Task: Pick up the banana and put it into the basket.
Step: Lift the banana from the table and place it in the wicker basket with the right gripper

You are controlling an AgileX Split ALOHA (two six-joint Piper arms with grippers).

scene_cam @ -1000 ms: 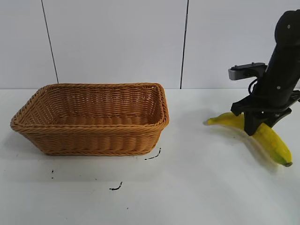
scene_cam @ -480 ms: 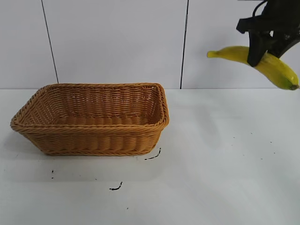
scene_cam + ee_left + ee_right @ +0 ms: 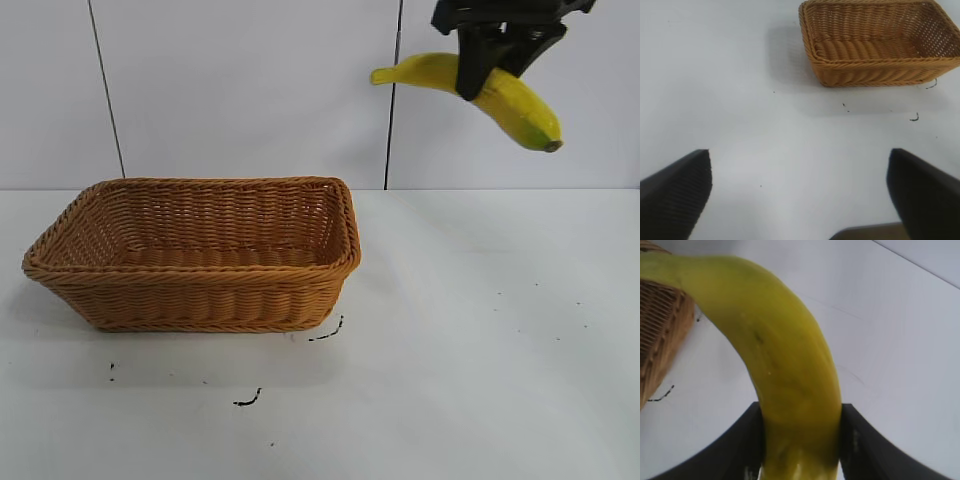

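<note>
My right gripper [image 3: 487,62]: raised high, fingers clamping the banana [image 3: 510,100] mid-length. My left gripper [image 3: 800,200]: fingers spread over the bench [image 3: 480,350]. Basket [image 3: 195,300]: nothing inside.

**Colours and patterns**

Banana [image 3: 510,100]: yellow, greenish towards its dark tip. Basket [image 3: 200,255]: orange-brown wicker, woven in horizontal rows, braided rim. Right gripper [image 3: 480,70]: black. Left gripper [image 3: 800,195]: black, finely ribbed fingers. Table [image 3: 480,380]: white, small black marks.
</note>
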